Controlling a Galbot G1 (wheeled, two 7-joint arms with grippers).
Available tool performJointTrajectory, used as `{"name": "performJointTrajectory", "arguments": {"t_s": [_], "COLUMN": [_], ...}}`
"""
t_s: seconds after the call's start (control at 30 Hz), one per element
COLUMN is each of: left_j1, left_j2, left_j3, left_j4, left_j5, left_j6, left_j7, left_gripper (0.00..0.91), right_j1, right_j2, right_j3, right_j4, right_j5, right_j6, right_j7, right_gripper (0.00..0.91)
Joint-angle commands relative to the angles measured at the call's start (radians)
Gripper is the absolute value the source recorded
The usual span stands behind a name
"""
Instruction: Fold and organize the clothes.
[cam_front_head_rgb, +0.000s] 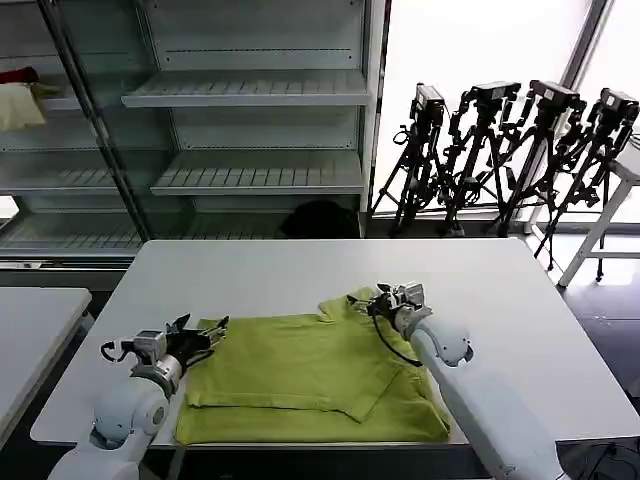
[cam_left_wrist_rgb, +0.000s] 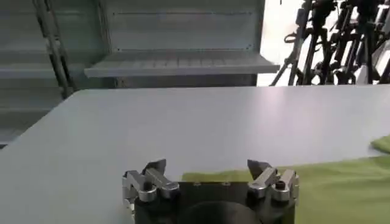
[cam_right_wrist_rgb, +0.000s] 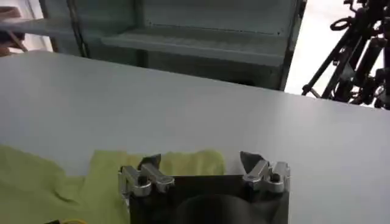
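The clothes, a lime yellow-green T-shirt (cam_front_head_rgb: 300, 375), lie flat on the white table (cam_front_head_rgb: 300, 265) near its front edge, with one layer folded over toward the right. My left gripper (cam_front_head_rgb: 203, 328) sits open at the shirt's far left corner, low over the table. In the left wrist view the gripper (cam_left_wrist_rgb: 207, 167) holds nothing and the shirt's edge (cam_left_wrist_rgb: 341, 189) lies just under and beside it. My right gripper (cam_front_head_rgb: 372, 300) is open at the shirt's far right corner, over a bunched sleeve (cam_front_head_rgb: 343, 305). In the right wrist view this gripper (cam_right_wrist_rgb: 200, 161) is empty, with green cloth (cam_right_wrist_rgb: 103, 176) beneath it.
Metal shelving (cam_front_head_rgb: 250, 90) stands behind the table, with a cream-and-red cloth (cam_front_head_rgb: 20, 100) on a left shelf. Several black tripods (cam_front_head_rgb: 500, 150) lean at the back right. A second white table (cam_front_head_rgb: 30, 320) stands to the left and another table's corner (cam_front_head_rgb: 625, 170) to the right.
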Motion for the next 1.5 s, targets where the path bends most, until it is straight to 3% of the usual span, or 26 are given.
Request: {"name": "performJointTrajectory", "arguments": {"t_s": [0.03,0.2,0.23,0.27,0.3,0.33,0.37,0.4,0.43,0.83,1.17,1.5], "left_j1": [-0.013,-0.008,-0.008,-0.008,-0.007,-0.007,-0.006,-0.005,-0.003,0.021,0.038,0.113], "left_j2": [0.002,-0.013,-0.015,-0.017,-0.018,-0.017,-0.016,-0.015,-0.012,-0.001,0.019,0.05], "left_j3": [-0.007,-0.004,-0.004,-0.002,-0.002,-0.002,-0.002,-0.003,-0.004,-0.008,-0.014,-0.032], "left_j4": [0.055,0.072,0.073,0.074,0.074,0.073,0.071,0.069,0.064,0.021,-0.006,-0.082], "left_j5": [-0.022,-0.019,-0.018,-0.016,-0.016,-0.015,-0.015,-0.014,-0.013,0.009,0.02,0.063], "left_j6": [0.005,0.001,0.0,-0.001,-0.001,-0.002,-0.003,-0.004,-0.004,-0.045,-0.129,-0.158], "left_j7": [0.005,0.012,0.012,0.012,0.012,0.015,0.018,0.022,0.024,0.054,0.089,0.087], "left_gripper": [0.715,0.615,0.383,0.282,0.101,0.02,0.02,0.02,0.02,0.0,0.0,0.0], "right_j1": [0.006,-0.007,-0.009,-0.012,-0.017,-0.019,-0.022,-0.027,-0.03,-0.052,-0.07,-0.145], "right_j2": [0.012,0.014,0.014,0.013,0.013,0.013,0.013,0.013,0.013,-0.003,-0.027,-0.126], "right_j3": [-0.003,0.003,0.003,0.003,0.003,0.003,0.005,0.006,0.007,0.002,0.014,0.05], "right_j4": [-0.033,-0.034,-0.033,-0.031,-0.027,-0.027,-0.024,-0.022,-0.02,0.057,0.164,0.311], "right_j5": [-0.014,-0.025,-0.026,-0.026,-0.026,-0.026,-0.028,-0.028,-0.03,-0.03,-0.002,0.057], "right_j6": [-0.003,-0.003,-0.003,-0.003,-0.003,-0.003,-0.003,-0.002,0.0,0.004,0.042,0.07], "right_j7": [-0.017,-0.022,-0.022,-0.023,-0.023,-0.023,-0.023,-0.023,-0.024,-0.022,0.004,0.02], "right_gripper": [0.907,0.907,0.907,0.907,0.826,0.544,0.383,0.141,0.02,0.0,0.0,0.0]}}
